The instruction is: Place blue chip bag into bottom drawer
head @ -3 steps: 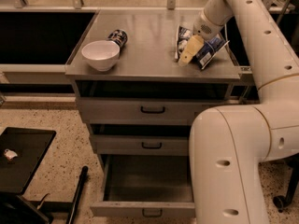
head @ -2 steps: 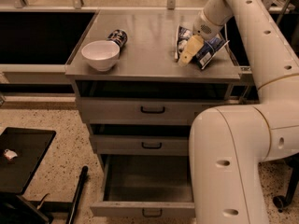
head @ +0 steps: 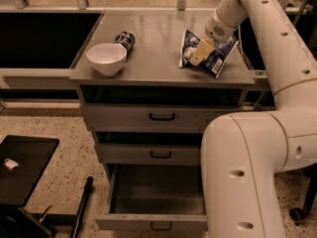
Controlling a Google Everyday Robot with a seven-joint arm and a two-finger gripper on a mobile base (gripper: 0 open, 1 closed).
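1. We find the blue chip bag point(head: 221, 58) on the right half of the cabinet top point(head: 158, 33), near the right edge and well apart from the white bowl point(head: 106, 58) and the dark can point(head: 125, 38) on the left.
2. The gripper point(head: 196, 56) comes in from the upper right on the white arm and sits on the left-centre of the bag, touching it. We cannot tell whether it is clamped on the foil or only pressed against it.
3. The bag lies crumpled and partly propped up. Its longer side seems to run across the top from left to right, with the right end slanting toward the front edge. Most of the bag lies to the right of the gripper, with a smaller flap to the left.
4. The bottom drawer point(head: 158, 192) stands pulled out and open, and it looks bare inside. It sits straight below the cabinet front, so from the bag it is down, forward and somewhat to the left.
5. We judge that the coming move turns on this offset. The bag must lift off the top, clear the front edge, then descend past the two closed drawers above into the open tray.
6. The risk we see is slippery foil sliding out during the long drop.
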